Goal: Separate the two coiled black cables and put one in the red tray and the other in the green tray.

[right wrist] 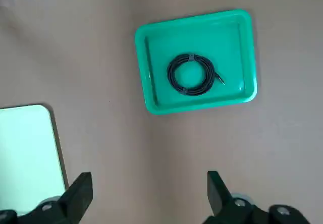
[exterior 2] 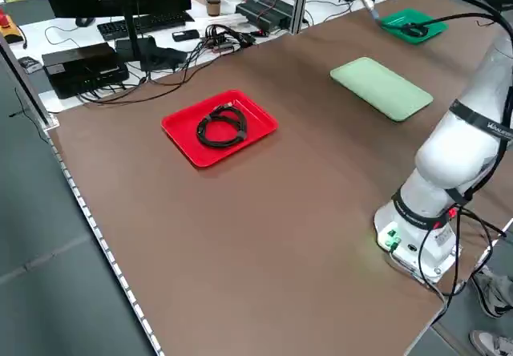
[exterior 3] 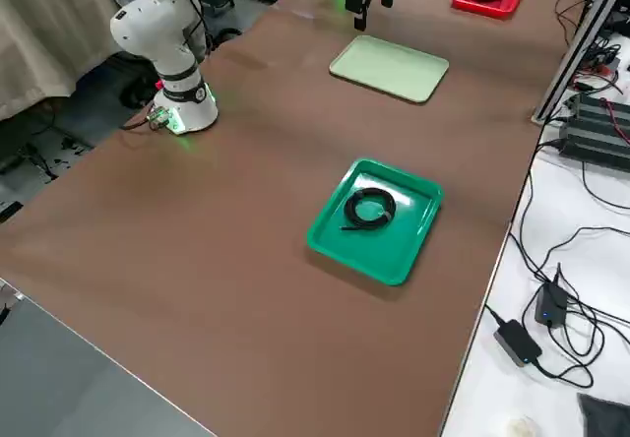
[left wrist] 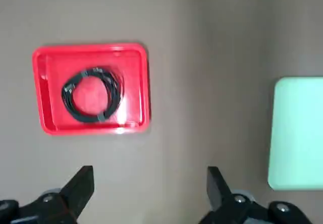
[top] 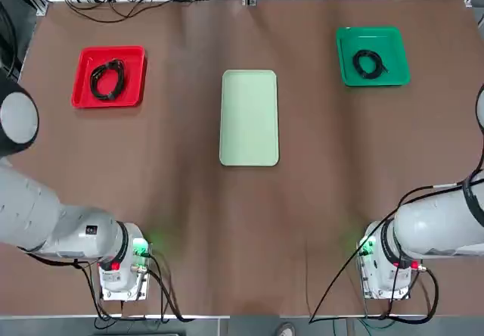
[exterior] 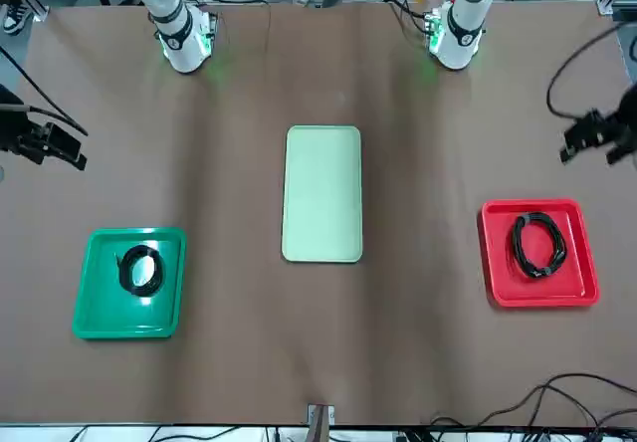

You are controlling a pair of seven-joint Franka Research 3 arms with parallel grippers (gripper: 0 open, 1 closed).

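One coiled black cable (top: 107, 79) lies inside the red tray (top: 82, 98) at the far left. The other coiled black cable (top: 369, 63) lies inside the green tray (top: 344, 75) at the far right. My left gripper (left wrist: 149, 178) hangs open and high over the table, on the near side of the red tray (left wrist: 141, 90), holding nothing. It shows at the front view's right edge as the left gripper (exterior: 589, 141). My right gripper (right wrist: 148, 181) hovers open and bare-fingered on the near side of the green tray (right wrist: 144, 72). The front view's left edge shows this right gripper (exterior: 55, 145).
A pale mint-green rectangular tray (top: 249, 116) lies bare at the table's middle. Both arm bases (top: 121, 264) stand at the near edge. Cables and electronics (exterior 2: 120, 55) sit beyond the table's far edge.
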